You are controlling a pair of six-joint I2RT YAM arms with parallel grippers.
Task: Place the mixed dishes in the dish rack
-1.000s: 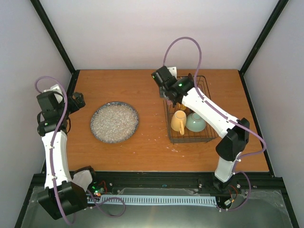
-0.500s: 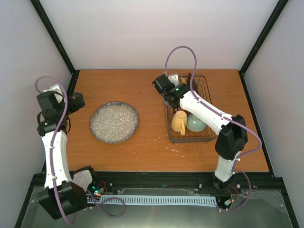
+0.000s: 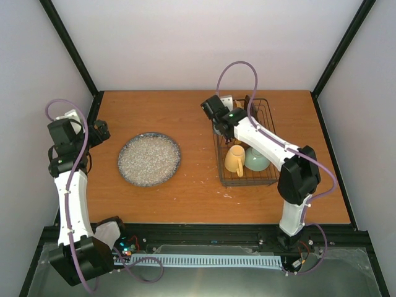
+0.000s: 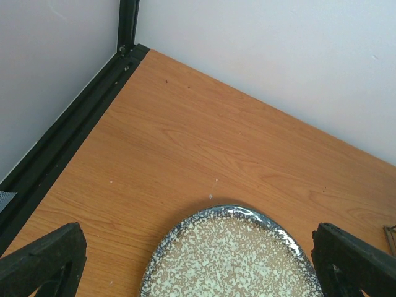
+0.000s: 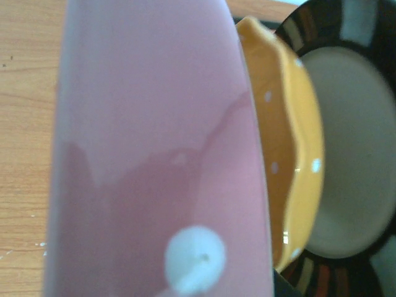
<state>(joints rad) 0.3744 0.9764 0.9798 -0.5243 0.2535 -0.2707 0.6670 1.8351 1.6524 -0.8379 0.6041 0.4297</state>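
Note:
The dark wire dish rack [image 3: 267, 133] stands at the right of the table. It holds a yellow mug [image 3: 233, 159], a pale green bowl [image 3: 256, 159] and a dark plate [image 3: 250, 104] upright at the back. My right gripper [image 3: 223, 119] is at the rack's back left corner. A pink white-dotted dish [image 5: 154, 142] fills the right wrist view and hides the fingers. Behind it are a yellow dotted dish [image 5: 297, 142] and the dark striped plate [image 5: 352, 154]. A speckled blue-rimmed plate [image 3: 149, 158] lies at centre left. My left gripper [image 3: 102, 132] is open and empty, left of it.
The left wrist view shows the speckled plate's far rim [image 4: 247, 213], bare wood beyond it, and the black frame rail [image 4: 74, 130] along the left wall. Small white specks lie on the wood near the rack's front left corner [image 3: 228, 193].
My right gripper has moved a little right and nearer, over the rack's back left corner, with the pink dish moving along. The left arm has not moved.

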